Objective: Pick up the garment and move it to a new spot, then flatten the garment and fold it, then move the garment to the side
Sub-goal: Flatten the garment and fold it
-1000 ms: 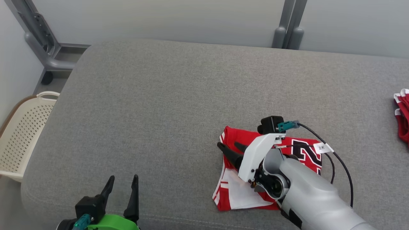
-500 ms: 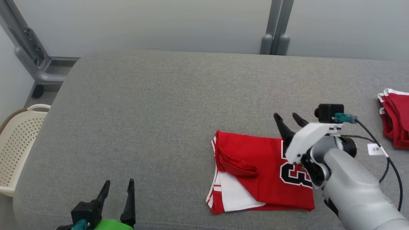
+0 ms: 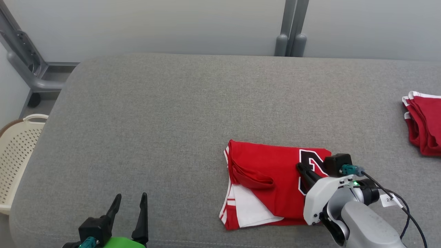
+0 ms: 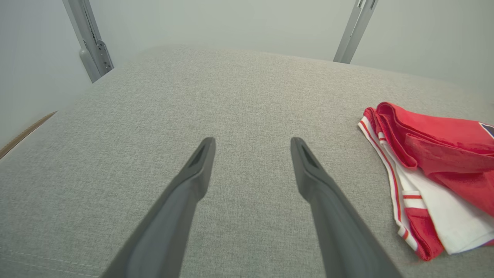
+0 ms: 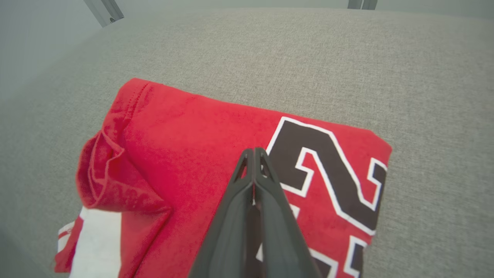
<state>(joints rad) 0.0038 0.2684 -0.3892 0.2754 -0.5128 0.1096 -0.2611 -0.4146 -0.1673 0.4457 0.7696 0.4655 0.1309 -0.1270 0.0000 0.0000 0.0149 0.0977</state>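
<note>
The garment (image 3: 268,165) is a folded red jersey with a black number and a white panel, lying on the grey cushion (image 3: 165,117) near its front edge. My right gripper (image 3: 299,167) sits over the jersey's right part, by the number. In the right wrist view the right gripper (image 5: 254,151) has its fingers pressed together over the red cloth (image 5: 185,127), with no fabric seen between them. My left gripper (image 3: 129,199) is open at the lower left, well clear of the jersey. In the left wrist view the left gripper (image 4: 252,144) hovers over bare cushion, with the garment (image 4: 436,146) to its right.
Another folded red garment (image 3: 423,124) lies at the cushion's right edge. A cream perforated basket (image 3: 17,155) stands on the floor to the left. Grey metal posts (image 3: 289,34) rise behind the cushion, and a metal frame (image 3: 24,58) stands at the back left.
The camera has shifted. My right gripper left the jersey's left part, swung to its far right edge, then came down over the number and shut. The left gripper stayed put.
</note>
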